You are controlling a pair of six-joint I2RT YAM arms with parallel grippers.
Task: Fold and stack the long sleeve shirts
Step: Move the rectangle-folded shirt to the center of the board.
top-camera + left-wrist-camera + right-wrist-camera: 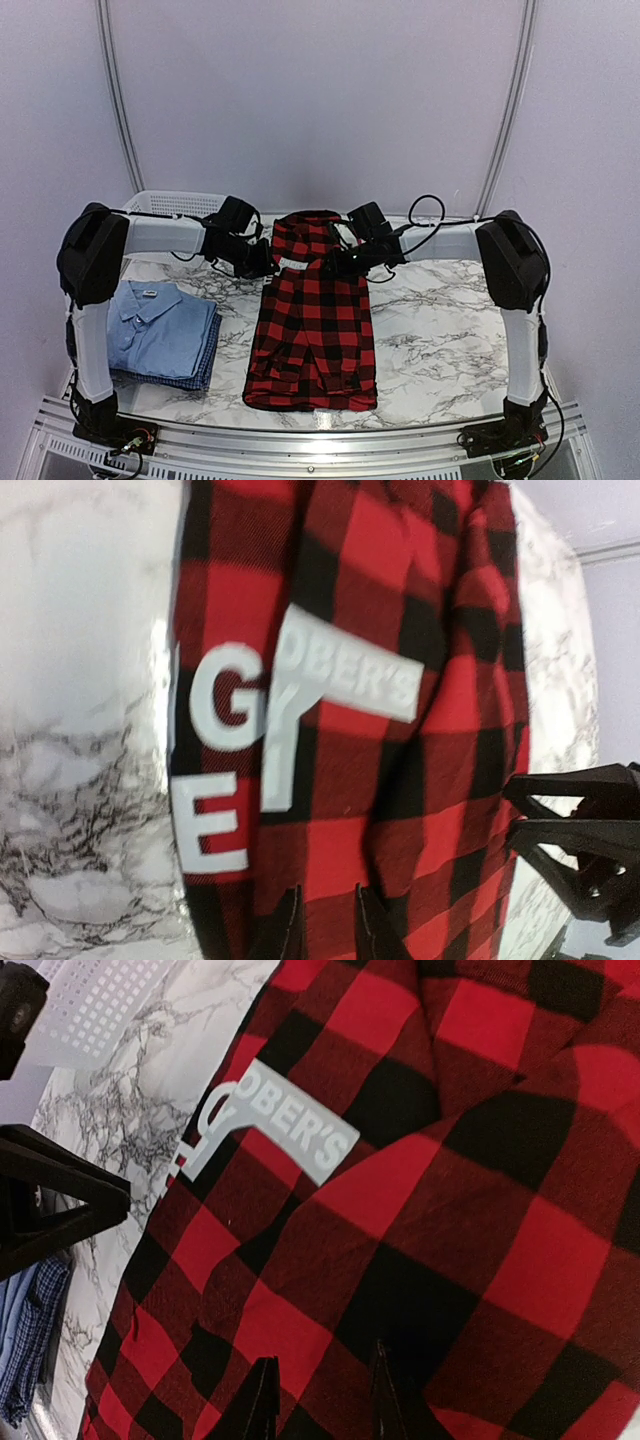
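Marble-look bench (440, 330). Near-left: folded stack, light blue collared shirt (150, 320) on top of blue checked shirt (207, 362); only the checked one's right and near edges peek out.

Centre: red/black plaid shirt (312, 335) lies flat as a long narrow strip, sides folded in, running from near the front edge toward the back. It's apart from the stack, w/ bare marble btwn them.

White block lettering (300, 720) faces up on the strip's far part. It's creased over itself, so the text is cut off; shows as a pale band in top view.

Left gripper (262, 262) is at the strip's left edge and right gripper (335, 265) over its right side, both low at the far part, facing each other across the cloth. Wrist cams: both sets of fingertips slightly parted, plaid visible in the gap, nothing pinched, so both released.

Far-left, behind the left arm: white mesh basket (175, 203).
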